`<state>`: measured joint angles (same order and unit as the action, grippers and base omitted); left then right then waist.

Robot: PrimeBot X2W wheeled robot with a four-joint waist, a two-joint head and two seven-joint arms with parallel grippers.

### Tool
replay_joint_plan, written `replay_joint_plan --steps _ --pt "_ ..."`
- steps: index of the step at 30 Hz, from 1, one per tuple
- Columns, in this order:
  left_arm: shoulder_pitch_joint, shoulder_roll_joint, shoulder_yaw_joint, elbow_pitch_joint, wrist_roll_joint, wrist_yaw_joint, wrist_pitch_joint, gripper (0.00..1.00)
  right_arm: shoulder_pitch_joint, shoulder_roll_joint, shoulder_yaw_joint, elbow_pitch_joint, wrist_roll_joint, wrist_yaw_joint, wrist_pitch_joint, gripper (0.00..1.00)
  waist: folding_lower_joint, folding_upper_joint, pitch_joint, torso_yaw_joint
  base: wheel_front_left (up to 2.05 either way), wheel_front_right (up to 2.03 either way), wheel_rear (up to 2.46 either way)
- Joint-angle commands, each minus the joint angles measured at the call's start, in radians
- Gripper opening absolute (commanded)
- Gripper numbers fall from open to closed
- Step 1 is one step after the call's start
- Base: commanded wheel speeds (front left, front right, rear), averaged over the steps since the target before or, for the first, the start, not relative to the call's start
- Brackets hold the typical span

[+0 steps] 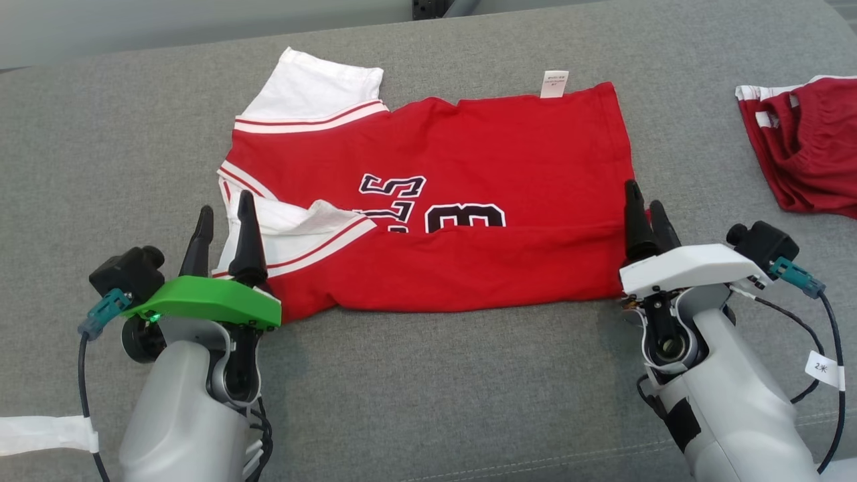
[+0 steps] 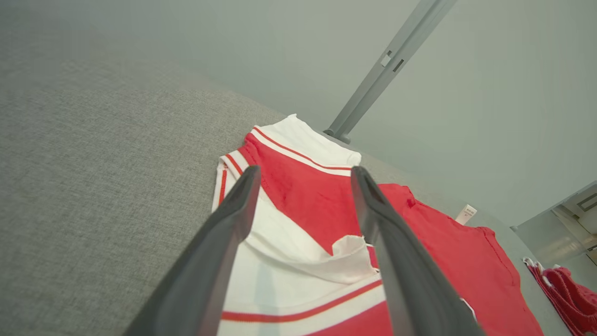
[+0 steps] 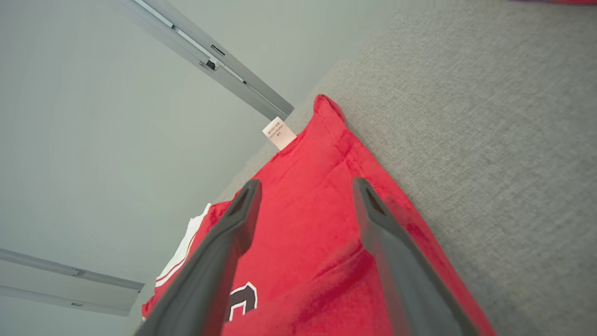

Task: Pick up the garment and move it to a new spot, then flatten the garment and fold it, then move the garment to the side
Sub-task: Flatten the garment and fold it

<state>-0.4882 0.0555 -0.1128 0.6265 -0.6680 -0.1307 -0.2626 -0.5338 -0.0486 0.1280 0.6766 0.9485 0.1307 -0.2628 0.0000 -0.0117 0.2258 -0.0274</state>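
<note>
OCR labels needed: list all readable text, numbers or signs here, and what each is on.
"5": black digit on jersey, unsure, partly folded under.
"8" or "3": second jersey digit, cut by the fold; cannot tell.
"2" plus a star-like mark: cable tag.
Care tag: print too small to read.

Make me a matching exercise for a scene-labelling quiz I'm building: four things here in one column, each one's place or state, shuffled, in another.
1 red jersey
2 care label
3 dark red shorts
4 left gripper

A open, by the white sleeve
B near edge folded up over the number
C far right, apart from the jersey
D sticking out past the jersey's far edge

Pairs: 1-B, 2-D, 3-C, 4-A
</note>
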Motion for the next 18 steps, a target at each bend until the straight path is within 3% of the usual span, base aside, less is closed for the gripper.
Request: replay_joint_plan --steps 1,10,18 --pt "-0.015 -0.001 -0.005 -0.016 -0.002 0.001 -0.003 1.00 0.017 -0.004 -0.008 -0.020 -0.017 0.000 -0.003 1.00 0.0000 0.0117 -0.001 0.000 0.00 0.00 0.00" --pt "0.067 0.013 -0.006 -0.089 -0.016 0.001 -0.001 1.00 0.088 -0.003 -0.090 -0.166 -0.156 0.000 -0.002 1.00 0.0000 0.0117 -0.024 0.005 0.00 0.00 0.00" --pt "0.173 0.015 0.039 -0.040 -0.009 0.001 -0.001 1.00 0.200 -0.003 -0.142 -0.261 -0.272 0.000 -0.002 1.00 0.0000 0.0117 -0.069 0.013 0.00 0.00 0.00"
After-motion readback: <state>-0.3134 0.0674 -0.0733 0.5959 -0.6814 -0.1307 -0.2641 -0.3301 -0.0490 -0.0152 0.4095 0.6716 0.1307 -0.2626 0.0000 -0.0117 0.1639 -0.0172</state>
